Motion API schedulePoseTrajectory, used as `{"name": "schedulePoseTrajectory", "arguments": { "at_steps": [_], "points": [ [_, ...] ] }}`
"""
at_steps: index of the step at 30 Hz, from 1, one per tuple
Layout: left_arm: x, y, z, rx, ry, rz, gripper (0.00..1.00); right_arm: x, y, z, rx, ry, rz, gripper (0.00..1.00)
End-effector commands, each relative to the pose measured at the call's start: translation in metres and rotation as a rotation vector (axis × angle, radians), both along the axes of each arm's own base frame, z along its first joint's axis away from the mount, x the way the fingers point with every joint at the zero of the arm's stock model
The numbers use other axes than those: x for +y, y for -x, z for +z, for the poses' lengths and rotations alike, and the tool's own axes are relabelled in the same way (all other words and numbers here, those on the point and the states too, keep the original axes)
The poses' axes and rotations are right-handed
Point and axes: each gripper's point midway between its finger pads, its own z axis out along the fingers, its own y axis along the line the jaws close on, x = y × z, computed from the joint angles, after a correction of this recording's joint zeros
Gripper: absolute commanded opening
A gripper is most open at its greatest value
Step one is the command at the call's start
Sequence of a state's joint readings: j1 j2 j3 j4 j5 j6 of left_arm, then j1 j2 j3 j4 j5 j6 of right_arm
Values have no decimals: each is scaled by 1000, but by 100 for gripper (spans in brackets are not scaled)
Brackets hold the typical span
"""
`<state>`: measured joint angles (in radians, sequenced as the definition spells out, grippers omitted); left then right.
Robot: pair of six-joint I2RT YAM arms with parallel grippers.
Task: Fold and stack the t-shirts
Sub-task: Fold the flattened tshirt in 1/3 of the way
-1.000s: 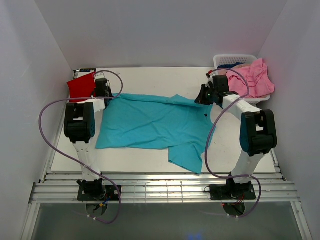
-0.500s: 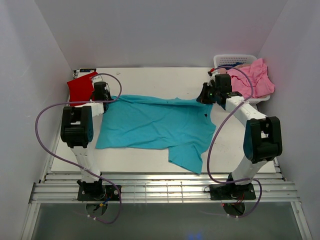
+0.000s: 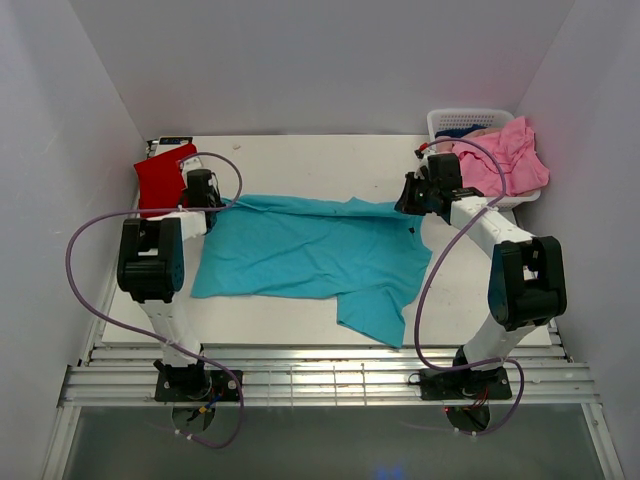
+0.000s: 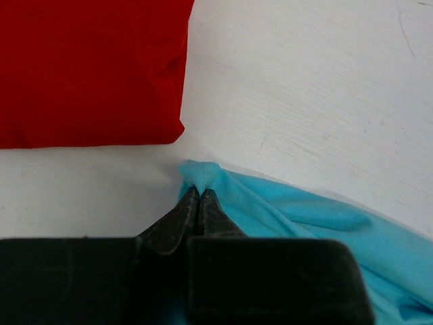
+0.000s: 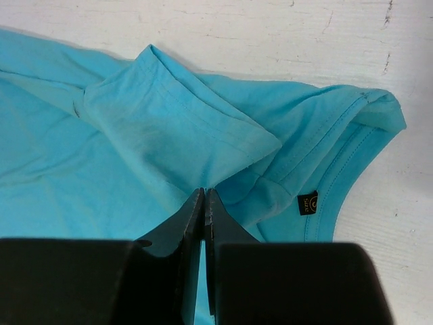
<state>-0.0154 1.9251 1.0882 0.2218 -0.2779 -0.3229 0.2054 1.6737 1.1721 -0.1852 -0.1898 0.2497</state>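
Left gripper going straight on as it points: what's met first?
The left gripper, shut on the teal shirt corner, faces bare table; the red shirt's edge lies just left of that line and might be brushed.

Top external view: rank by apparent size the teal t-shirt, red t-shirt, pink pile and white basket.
1. teal t-shirt, spread out, by far the largest.
2. pink pile, crumpled.
3. red t-shirt, folded.
Unranked: white basket, largely covered by the pink pile, so its full size does not show.

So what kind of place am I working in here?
Probably a lab test booth, not a home: plain white walls box in the table, two arms are bolted to a metal rail, and a laundry basket holds pink shirts.
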Motion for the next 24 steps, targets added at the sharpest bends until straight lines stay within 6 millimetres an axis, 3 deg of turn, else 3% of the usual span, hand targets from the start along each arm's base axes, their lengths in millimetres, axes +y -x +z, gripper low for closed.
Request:
{"name": "schedulePoseTrajectory", "arguments": {
  "at_steps": [1,6,13,24],
  "points": [
    [5,-1,46,-109,-7,36,4,-6,3,13,-35,32,-8,8],
    [10,11,46,-110,-13,69,4,-10,5,9,-25,49,-23,8],
    [11,10,53,-124,-25,68,3,-21,7,1,-8,106,-53,8],
    [10,23,27,-60,-21,60,3,-24,16,-20,52,118,-58,8]
  ]
}}
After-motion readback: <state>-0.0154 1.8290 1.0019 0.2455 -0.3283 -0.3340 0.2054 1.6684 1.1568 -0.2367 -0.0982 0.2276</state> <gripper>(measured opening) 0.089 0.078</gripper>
